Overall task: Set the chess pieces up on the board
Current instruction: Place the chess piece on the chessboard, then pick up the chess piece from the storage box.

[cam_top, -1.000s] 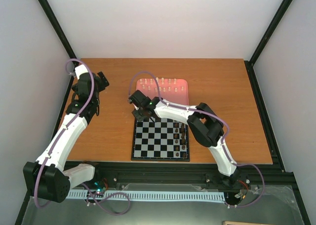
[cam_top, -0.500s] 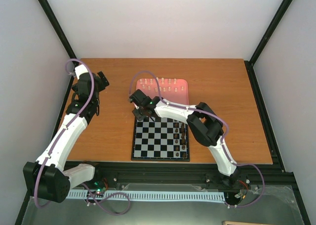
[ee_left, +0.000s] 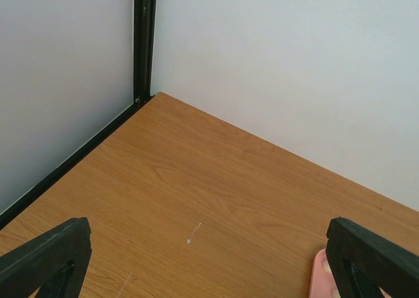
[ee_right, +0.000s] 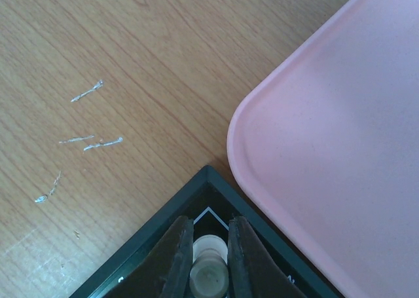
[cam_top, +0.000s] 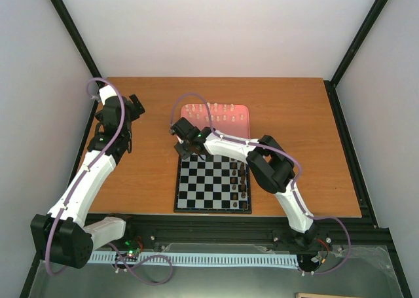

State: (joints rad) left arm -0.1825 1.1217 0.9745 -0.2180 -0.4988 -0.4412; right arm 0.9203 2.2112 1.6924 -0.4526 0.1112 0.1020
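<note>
The board (cam_top: 203, 186) lies at the table's near middle, with dark brown pieces (cam_top: 241, 180) along its right side. Several cream chess pieces (cam_top: 222, 112) stand on the pink tray (cam_top: 242, 129) behind it. My right gripper (cam_top: 185, 151) is over the board's far left corner. In the right wrist view it (ee_right: 208, 259) is shut on a cream piece (ee_right: 208, 279) above that corner (ee_right: 207, 177), with the tray (ee_right: 327, 147) just beyond. My left gripper (cam_top: 133, 108) is open and empty over bare table at the far left, its fingers (ee_left: 46, 259) wide apart.
Black frame posts and white walls enclose the table. A corner of the pink tray (ee_left: 321, 272) shows at the lower right of the left wrist view. Scratches (ee_right: 91, 141) mark the wood left of the board corner.
My right gripper has shifted slightly left, toward the board's far left corner, still holding the piece. The left arm has not moved.
</note>
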